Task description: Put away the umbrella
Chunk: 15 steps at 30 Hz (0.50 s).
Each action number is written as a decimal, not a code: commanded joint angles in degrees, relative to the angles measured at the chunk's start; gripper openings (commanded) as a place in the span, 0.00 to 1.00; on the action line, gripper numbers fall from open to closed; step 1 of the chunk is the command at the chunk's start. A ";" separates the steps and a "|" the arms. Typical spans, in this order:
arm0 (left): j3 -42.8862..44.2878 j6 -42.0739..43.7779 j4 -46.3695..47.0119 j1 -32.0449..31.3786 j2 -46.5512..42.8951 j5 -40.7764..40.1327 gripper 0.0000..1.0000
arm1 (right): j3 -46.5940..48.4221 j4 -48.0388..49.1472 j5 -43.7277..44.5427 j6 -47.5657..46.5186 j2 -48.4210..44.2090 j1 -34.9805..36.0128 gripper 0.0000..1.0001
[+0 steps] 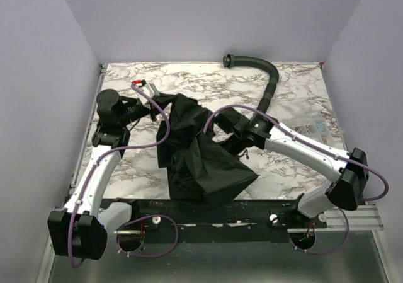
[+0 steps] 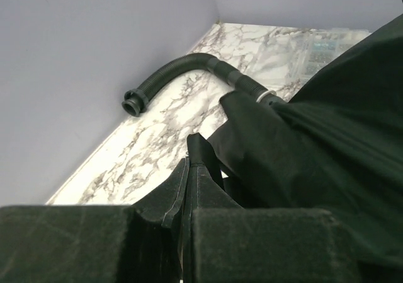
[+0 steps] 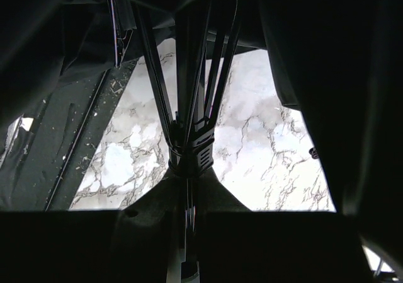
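Umbrella: the umbrella (image 1: pixel 201 160) is lying as a loose, half-collapsed black heap in the middle of the top view, spilling toward the lower edge of the marble table (image 1: pixel 296 169).
Left gripper: the left gripper (image 2: pixel 186 213) is sitting at the heap's upper left, pads pressed together on a fold of canopy.
Right gripper: the right gripper (image 3: pixel 187 210) is reaching in from centre right under the canopy, clamped on the shaft just below the runner (image 3: pixel 192 154), where the ribs (image 3: pixel 189 75) are fanning out.
Step in hand: I am judging this as collapsing the frame into a bundle.
Doing it well: I am planning to move only along the shaft's line, keeping the left pinch steady so the fabric is gathering rather than snagging on ribs.
Watching: the hose (image 1: pixel 267 84) is curving in from the upper right, close behind the canopy, so I am keeping fabric off it.
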 commanded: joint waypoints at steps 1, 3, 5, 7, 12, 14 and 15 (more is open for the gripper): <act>-1.82 0.10 2.63 -1.60 -0.71 -0.23 0.00 | -0.14 1.87 4.74 4.01 1.35 3.16 0.00; -2.03 0.14 3.14 -1.86 -0.17 -0.50 0.00 | 0.20 2.11 5.35 4.71 2.15 4.20 0.00; -1.91 -0.02 4.13 -2.00 0.42 -0.62 0.00 | 0.74 2.25 5.26 5.78 3.28 4.83 0.00; -1.11 -0.15 4.25 -2.00 0.80 -0.29 0.00 | 1.41 2.28 5.45 7.93 5.40 4.82 0.00; -0.38 -0.86 6.32 -2.10 1.42 1.86 0.00 | 2.98 1.40 4.64 11.58 9.54 4.31 0.00; 0.19 -1.19 6.47 -2.26 2.66 3.22 0.00 | 3.90 1.76 4.24 12.65 10.73 3.09 0.00; 0.49 -1.21 6.50 -2.50 3.43 3.48 0.00 | 4.94 1.44 3.48 12.87 11.58 1.72 0.00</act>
